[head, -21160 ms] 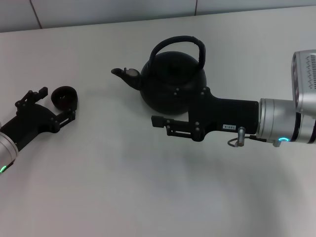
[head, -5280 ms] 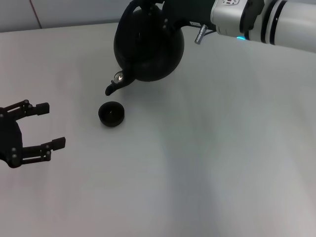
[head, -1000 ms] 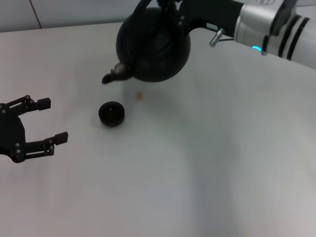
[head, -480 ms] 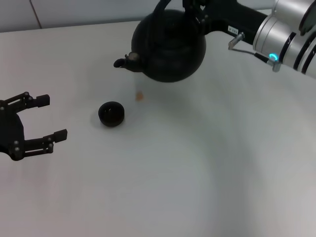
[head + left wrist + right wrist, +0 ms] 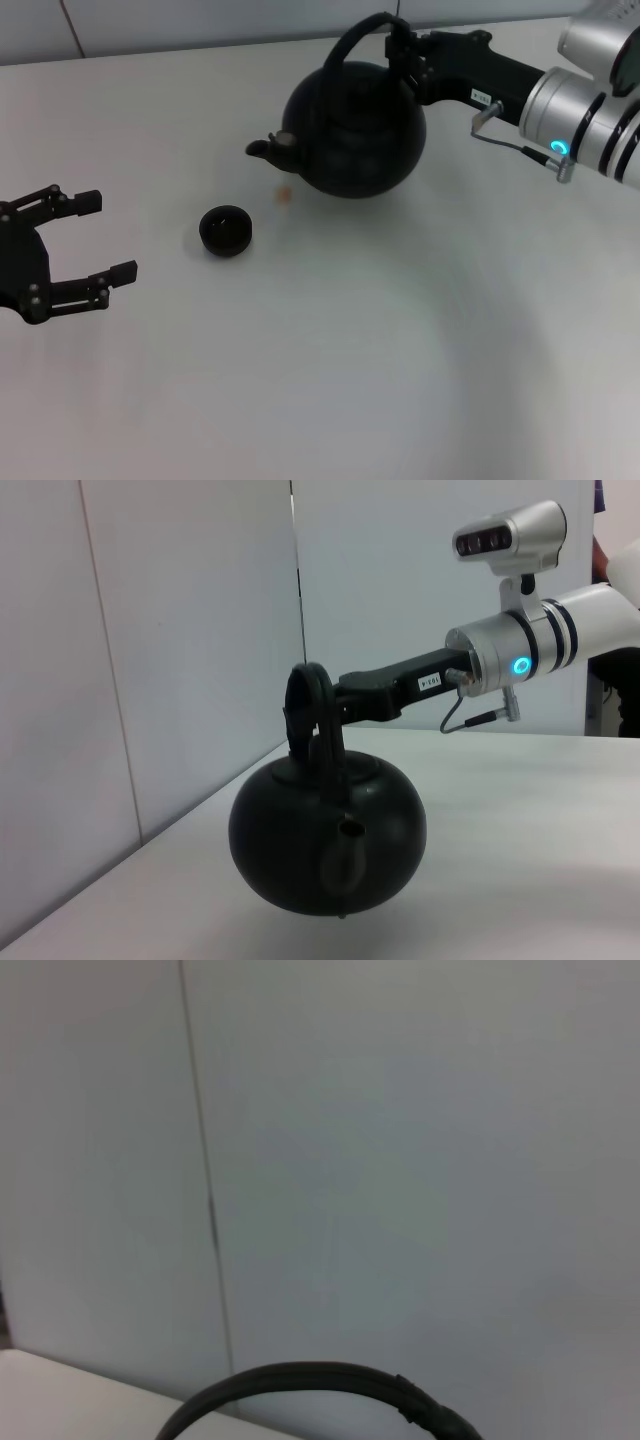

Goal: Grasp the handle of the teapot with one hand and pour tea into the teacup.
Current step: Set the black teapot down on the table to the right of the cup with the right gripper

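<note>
1. We see the teapot (image 5: 352,134) near the table's (image 5: 330,380) far edge, right of centre, with its spout pointing toward the left edge.
2. In the left wrist view the teapot (image 5: 328,845) hangs roughly level, and its underside seems to be just clear of the table (image 5: 520,860).
3. The right gripper (image 5: 404,52) reaches in from the far right corner and is clamped on the handle (image 5: 362,34) at the right end of its arch, close to the top; the left wrist view shows that grip on the handle (image 5: 308,715) side-on.
4. In the right wrist view we make out only a curved piece of the handle (image 5: 320,1380) against a pale wall.
5. The teacup (image 5: 226,230) stands upright on the table, nearer the left edge than the teapot, in front of the spout and apart from it.
6. A small brownish spot (image 5: 284,195) lies on the table between the teacup and the teapot.
7. The left gripper (image 5: 95,235) rests by the left edge, fingers spread wide and holding nothing, well apart from the teacup.
</note>
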